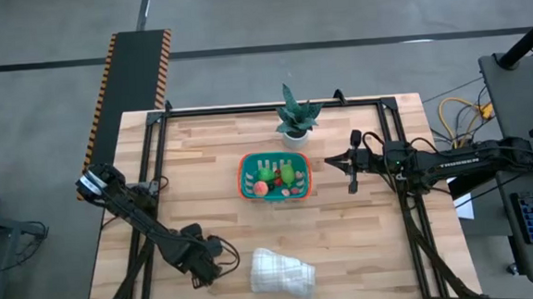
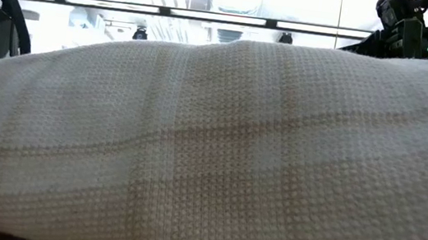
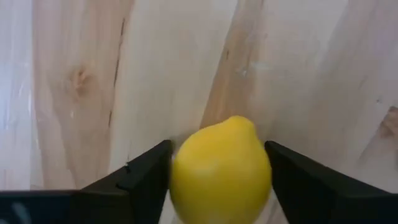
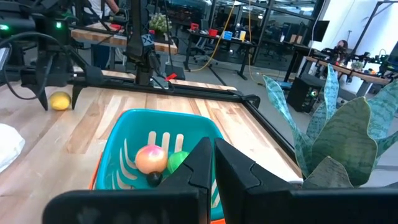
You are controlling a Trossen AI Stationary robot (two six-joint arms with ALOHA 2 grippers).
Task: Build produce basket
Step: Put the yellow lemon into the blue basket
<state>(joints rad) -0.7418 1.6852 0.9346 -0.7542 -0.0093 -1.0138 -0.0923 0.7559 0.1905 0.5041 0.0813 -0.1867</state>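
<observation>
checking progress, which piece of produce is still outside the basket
The yellow lemon, on the bare table between the left gripper fingers. The peach-coloured and green pieces already lie in the teal basket.

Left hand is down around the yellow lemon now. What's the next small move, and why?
Probably finish closing the left hand: the smooth yellow toy lemon sits between its dark fingers on the wooden table, with slight gaps visible, and the teal plastic basket awaits it.
</observation>
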